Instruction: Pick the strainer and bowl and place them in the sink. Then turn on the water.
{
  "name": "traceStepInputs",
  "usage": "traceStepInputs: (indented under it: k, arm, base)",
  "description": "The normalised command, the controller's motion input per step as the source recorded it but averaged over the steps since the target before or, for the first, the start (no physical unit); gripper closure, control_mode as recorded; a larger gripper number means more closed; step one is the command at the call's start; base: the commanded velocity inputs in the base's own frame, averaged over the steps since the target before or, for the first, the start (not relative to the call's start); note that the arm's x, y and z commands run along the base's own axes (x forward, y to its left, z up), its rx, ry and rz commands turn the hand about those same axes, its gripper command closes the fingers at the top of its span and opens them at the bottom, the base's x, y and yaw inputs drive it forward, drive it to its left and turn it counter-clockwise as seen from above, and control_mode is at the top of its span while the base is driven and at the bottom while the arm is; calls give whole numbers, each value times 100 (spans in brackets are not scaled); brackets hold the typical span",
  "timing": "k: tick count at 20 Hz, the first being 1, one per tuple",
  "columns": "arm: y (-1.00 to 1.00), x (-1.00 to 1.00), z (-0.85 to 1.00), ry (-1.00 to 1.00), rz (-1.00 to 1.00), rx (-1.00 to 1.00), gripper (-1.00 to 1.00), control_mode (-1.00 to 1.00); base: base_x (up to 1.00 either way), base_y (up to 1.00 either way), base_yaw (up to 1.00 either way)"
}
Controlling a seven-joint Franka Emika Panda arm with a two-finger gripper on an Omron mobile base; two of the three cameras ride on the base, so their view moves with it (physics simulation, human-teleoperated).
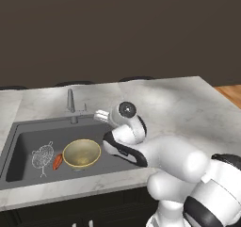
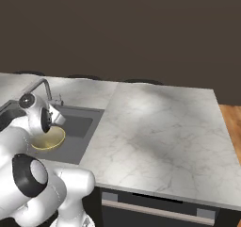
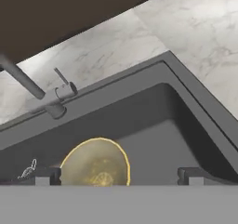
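grey sink (image 1: 19, 141) holds strainer (image 1: 42, 155) and bowl (image 1: 82, 153); gripper (image 3: 116, 174) above, spread wide, empty.

Wire-mesh strainer (image 1: 43, 155), matt grey sink (image 1: 28, 141), veined marble counter (image 1: 179, 108)

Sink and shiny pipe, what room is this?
Most likely a kitchen: a dark grey sink sits in a white marble counter, with a metal faucet behind it and a bowl inside.
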Motion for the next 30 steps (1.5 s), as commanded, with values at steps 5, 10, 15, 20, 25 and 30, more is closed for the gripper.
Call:
traceStepInputs:
  k: [5, 10, 15, 20, 25, 30]
  arm:
    - [-17, -4, 0, -35, 18, -3, -100, -100]
    - [-3, 0, 0, -33, 20, -4, -100, -100]
    - [0, 0, 1, -33, 15, -5, -100, -100]
    - [2, -20, 14, -25, 5, -5, -100, -100]
    - [0, -21, 8, -9, 0, -2, -100, -100]
    - [0, -7, 0, 0, -1, 0, -100, -100]
  base:
    - [0, 0, 0]
    - [0, 0, 0]
    - [0, 0, 0]
    - [0, 0, 0]
    - [0, 0, 0]
    - [0, 0, 0]
